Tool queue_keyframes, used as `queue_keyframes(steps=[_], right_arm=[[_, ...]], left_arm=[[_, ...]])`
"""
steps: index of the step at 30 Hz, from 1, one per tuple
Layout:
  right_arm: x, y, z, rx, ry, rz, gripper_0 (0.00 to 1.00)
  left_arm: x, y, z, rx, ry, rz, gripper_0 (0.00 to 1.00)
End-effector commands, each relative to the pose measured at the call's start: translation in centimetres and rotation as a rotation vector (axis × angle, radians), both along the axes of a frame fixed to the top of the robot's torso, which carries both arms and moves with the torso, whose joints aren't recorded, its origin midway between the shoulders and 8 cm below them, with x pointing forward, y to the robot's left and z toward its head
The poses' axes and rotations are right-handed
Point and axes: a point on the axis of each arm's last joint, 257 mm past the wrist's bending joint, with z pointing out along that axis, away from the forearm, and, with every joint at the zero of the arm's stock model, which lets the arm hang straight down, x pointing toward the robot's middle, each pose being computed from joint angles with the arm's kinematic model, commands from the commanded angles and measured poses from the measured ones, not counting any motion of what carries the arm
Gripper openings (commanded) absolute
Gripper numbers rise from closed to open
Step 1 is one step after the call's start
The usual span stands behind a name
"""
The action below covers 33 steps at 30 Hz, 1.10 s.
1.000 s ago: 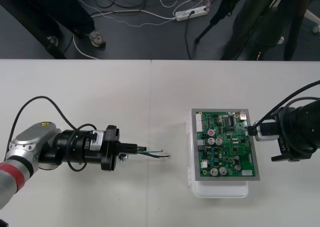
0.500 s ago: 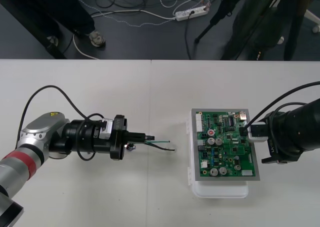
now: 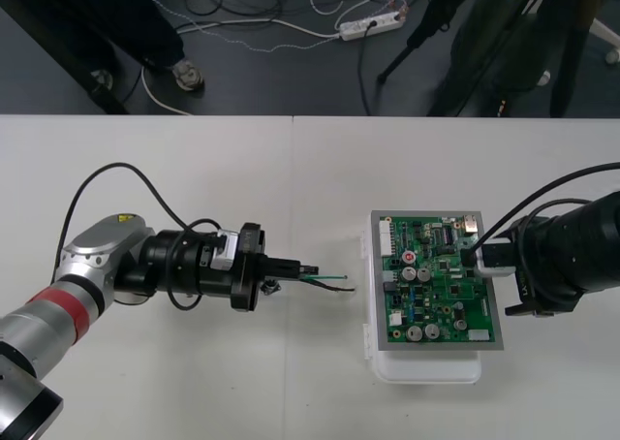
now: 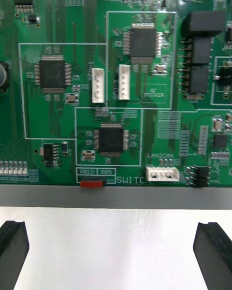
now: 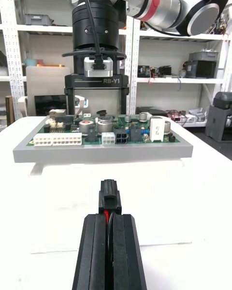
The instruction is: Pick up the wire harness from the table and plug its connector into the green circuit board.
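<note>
As my left gripper (image 3: 308, 268) closes in: clenched on the plug (image 5: 109, 195), now nearer the board (image 3: 441, 280).
Right gripper (image 4: 113, 244): fingers spread wide, at board's edge.

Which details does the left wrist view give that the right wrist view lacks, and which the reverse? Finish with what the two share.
Left wrist view: the left gripper, black fingers shut on the wire harness's small black plug, short of the green circuit board's side. Right wrist view: from above, that board's square black chips and small red switch. Shared: the board and the open right gripper at its edge.
</note>
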Motion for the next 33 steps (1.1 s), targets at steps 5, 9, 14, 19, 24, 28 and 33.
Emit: queue_keyframes(steps=[5, 9, 14, 19, 24, 28, 33], right_arm=[[0.1, 1.6, -0.5, -0.010, -0.028, 0.097, 1.00], [0.0, 1.8, -0.8, -0.003, -0.035, 0.105, 1.00], [0.1, 2.3, -0.8, 0.004, -0.042, 0.114, 1.00], [0.2, 2.1, -0.9, -0.006, -0.047, 0.117, 1.00], [0.0, 1.8, -1.3, -0.011, -0.041, 0.108, 1.00], [-0.1, 1.7, -1.4, -0.013, -0.042, 0.106, 1.00], [-0.2, 1.5, -1.9, -0.003, -0.050, 0.093, 1.00]], left_arm=[[0.1, -3.4, 0.8, 0.021, 0.060, -0.034, 0.00], [-0.2, -4.0, 0.7, 0.023, 0.058, -0.026, 0.00], [-0.4, -4.7, 0.6, 0.027, 0.053, -0.010, 0.00], [-0.7, -5.3, 0.4, 0.036, 0.062, -0.004, 0.00], [-1.0, -5.4, 0.0, 0.049, 0.071, 0.003, 0.00], [-1.0, -5.8, 0.0, 0.050, 0.073, 0.016, 0.00], [-1.4, -6.6, 0.0, 0.060, 0.064, 0.033, 0.00]])
